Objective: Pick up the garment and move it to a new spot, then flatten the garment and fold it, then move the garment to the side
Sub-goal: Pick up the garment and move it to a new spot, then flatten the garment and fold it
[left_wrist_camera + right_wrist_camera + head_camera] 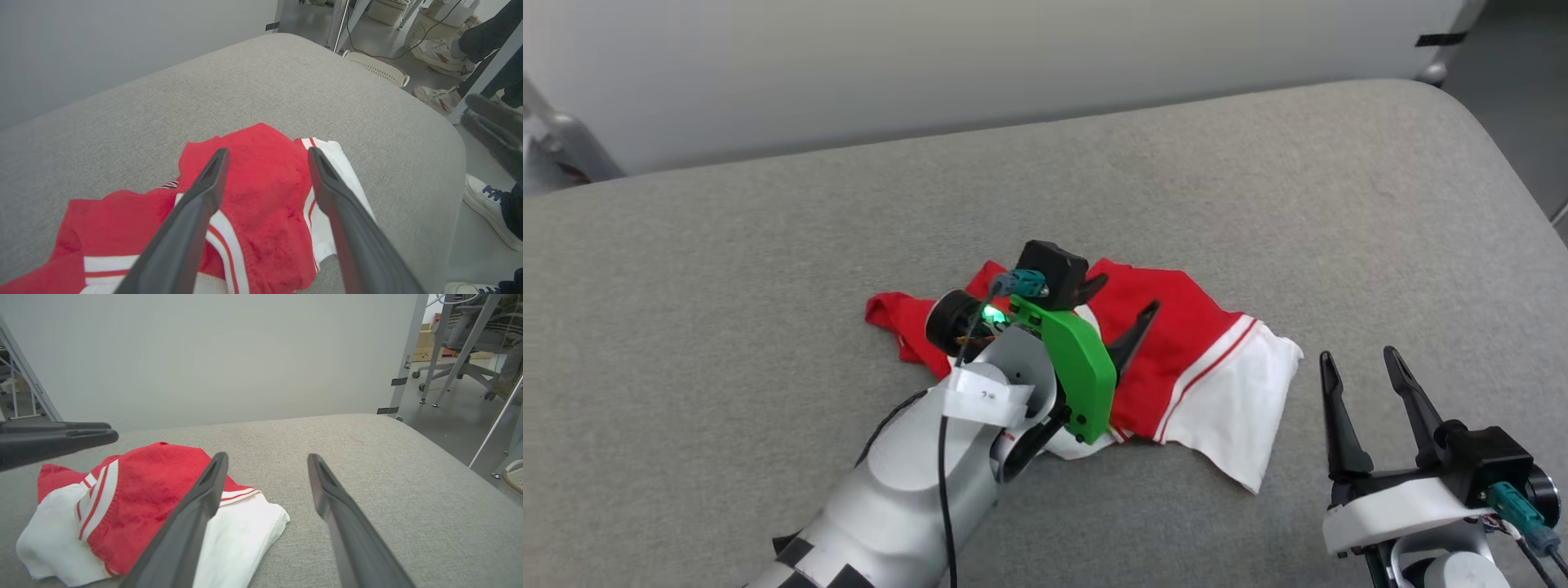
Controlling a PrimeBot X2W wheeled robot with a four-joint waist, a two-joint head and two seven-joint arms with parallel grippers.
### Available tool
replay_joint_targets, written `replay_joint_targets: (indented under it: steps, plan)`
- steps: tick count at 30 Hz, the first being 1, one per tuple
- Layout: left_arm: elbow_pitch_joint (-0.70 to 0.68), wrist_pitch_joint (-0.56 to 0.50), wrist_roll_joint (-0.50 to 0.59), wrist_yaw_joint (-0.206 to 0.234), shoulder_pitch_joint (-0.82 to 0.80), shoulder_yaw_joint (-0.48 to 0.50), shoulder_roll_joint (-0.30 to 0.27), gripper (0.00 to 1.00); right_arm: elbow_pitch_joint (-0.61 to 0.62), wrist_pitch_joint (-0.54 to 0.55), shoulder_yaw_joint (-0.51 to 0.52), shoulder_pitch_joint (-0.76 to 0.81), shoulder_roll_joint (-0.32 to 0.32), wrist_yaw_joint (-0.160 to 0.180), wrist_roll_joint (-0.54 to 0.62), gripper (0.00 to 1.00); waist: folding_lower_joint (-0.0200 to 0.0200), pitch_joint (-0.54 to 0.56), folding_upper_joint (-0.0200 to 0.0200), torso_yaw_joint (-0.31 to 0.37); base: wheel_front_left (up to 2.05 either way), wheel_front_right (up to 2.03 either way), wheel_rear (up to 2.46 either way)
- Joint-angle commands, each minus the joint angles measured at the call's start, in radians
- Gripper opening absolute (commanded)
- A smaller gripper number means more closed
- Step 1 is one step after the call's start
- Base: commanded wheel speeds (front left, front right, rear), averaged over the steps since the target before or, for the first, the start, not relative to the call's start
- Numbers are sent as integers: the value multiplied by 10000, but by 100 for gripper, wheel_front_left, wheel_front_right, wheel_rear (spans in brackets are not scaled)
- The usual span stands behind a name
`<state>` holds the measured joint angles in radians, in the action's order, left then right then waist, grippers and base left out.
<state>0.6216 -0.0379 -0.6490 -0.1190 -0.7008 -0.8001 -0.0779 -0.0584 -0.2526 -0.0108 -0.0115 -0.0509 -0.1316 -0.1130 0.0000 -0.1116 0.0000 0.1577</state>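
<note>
Spreading across most of the head view, one grey fabric-covered padded surface (768, 245) carries one crumpled red jersey garment with white sleeves and red-white striped trim (1192, 327). It lies near the middle, bunched so its full shape is hard to read, and the pale left forearm (907, 465) covers part of it. The left gripper (1125, 296) is over the red cloth, its two dark fingers spread wide and gripping nothing; the tips do not touch the cloth. The right gripper (1360, 357) stands just right of the white sleeve, its two fingers equally wide and empty. A white sneaker (484, 202) is cut off at the left wrist view's edge.
</note>
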Motion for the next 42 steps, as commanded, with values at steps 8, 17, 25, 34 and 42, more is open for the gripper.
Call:
replay_joint_targets:
  steps: [8,17,25,34,42]
  plan:
    - [-1444,1233,-249,724,1030,952,-1185,100,210,-92,417,440,7,9,398,100,0,1348,0,-1965,0,0,0]
    - [-3057,2748,-331,1665,3346,1905,-2292,100,540,-92,711,743,7,9,521,100,0,1481,0,-2496,0,0,0]
    - [-4372,2989,173,2028,5121,2868,-2090,100,788,-92,777,1039,7,9,466,100,0,1519,0,-2575,0,0,0]
    - [-4817,2994,1288,1653,6284,3768,-1485,100,823,-92,795,1174,7,9,220,100,0,1595,0,-2448,0,0,0]
    - [-4520,2995,1558,1082,6412,3977,-1154,100,842,-92,716,1154,7,9,204,100,0,1530,0,-2323,0,0,0]
